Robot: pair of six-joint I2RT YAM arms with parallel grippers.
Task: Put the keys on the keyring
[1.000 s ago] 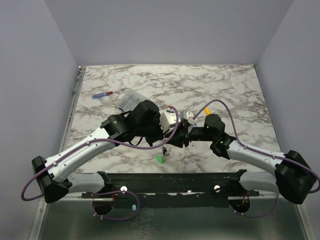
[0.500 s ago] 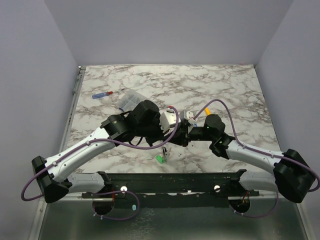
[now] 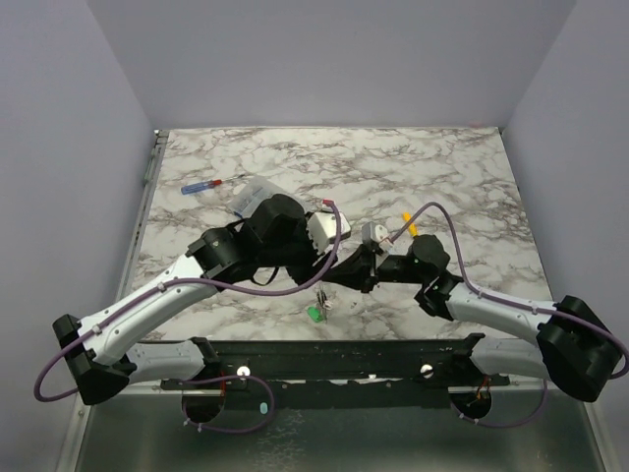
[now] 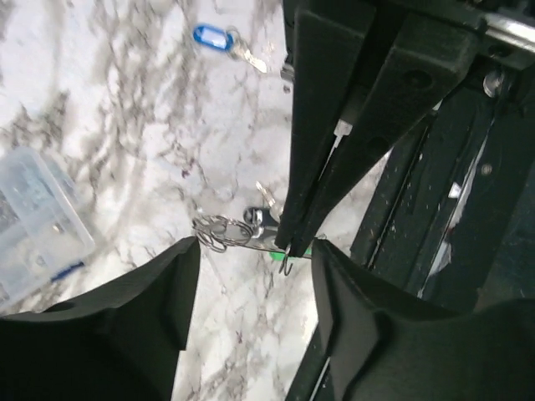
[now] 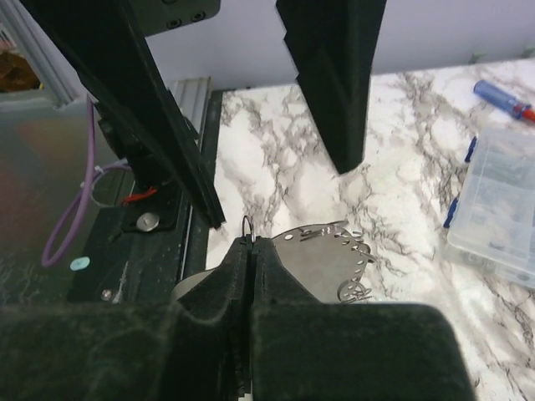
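Where the marble surface nears its front edge, keys: one bunch with a green tag, tangled with thin wire rings; whether these are the keyring cannot be told. Blue-tagged key: lying apart on the surface. Right claw: closed, pinching a small wire loop near the bunch. Left claw: open, empty, fingers either side of the right claw's tips. Clear box and screwdriver: close together.
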